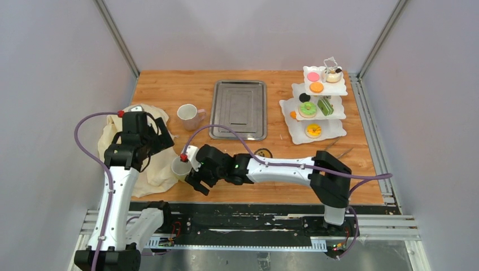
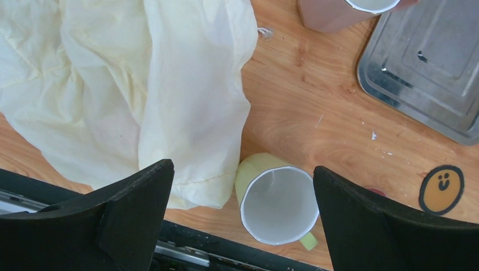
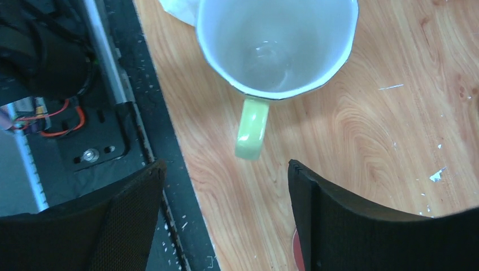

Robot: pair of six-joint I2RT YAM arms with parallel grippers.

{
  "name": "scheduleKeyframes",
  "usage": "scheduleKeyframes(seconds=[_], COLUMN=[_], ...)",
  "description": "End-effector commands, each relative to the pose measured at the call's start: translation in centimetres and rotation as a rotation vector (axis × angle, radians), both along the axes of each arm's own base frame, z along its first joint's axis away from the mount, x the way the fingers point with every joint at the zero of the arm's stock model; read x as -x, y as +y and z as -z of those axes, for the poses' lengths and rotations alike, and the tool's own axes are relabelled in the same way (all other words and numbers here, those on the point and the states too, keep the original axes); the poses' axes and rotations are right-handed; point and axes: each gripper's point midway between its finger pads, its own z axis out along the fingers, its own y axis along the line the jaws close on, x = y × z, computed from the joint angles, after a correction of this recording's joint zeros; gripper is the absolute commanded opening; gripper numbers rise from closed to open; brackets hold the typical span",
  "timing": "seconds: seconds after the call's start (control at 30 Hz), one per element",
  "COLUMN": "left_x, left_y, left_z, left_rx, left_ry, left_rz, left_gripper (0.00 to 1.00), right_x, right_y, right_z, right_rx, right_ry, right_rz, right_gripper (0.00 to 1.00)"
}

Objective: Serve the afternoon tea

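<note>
By the green mug (image 2: 278,206) and smiley coaster (image 2: 441,189), left gripper (image 2: 242,169) and right gripper (image 3: 226,164) gape empty.

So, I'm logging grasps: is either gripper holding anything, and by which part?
Nothing is held: right gripper open near the green mug's handle, left gripper open too.

The left wrist view's top edge cuts off the pale pink ceramic mug (image 2: 330,16); the right wrist view's top edge crops the pale green ceramic mug (image 3: 277,53).
</note>
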Motion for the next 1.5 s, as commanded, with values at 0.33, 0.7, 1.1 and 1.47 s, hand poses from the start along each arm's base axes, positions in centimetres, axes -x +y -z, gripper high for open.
scheduleKeyframes(seconds=[0.33,0.7,1.1,1.47], left_x=[-0.5,-0.2,-0.3,0.2], left_y=[-1.5,-0.7,-2.2,-5.3], left_z=[-0.2,-0.2,0.6,1.5], left_rx=[0.083,0.043,0.09,0.105], left_ry=[-0.083,-0.081,-0.092,-0.073], left_rz=[0.038,0.013,0.096,0.281], left_gripper=[0.98,0.98,0.98,0.98], right_x=[-3.7,-3.7,-7.0,-10.0], right_y=[2.8,2.8,-7.8,-24.0], right_z=[4.3,4.1,-3.1,-2.5], right_rx=[0.062,0.045,-0.007,0.017], right_ry=[-0.049,-0.024,-0.174,-0.163], right_rz=[0.202,0.238,0.498,0.917], right_gripper=[0.7,0.02,0.01,0.01])
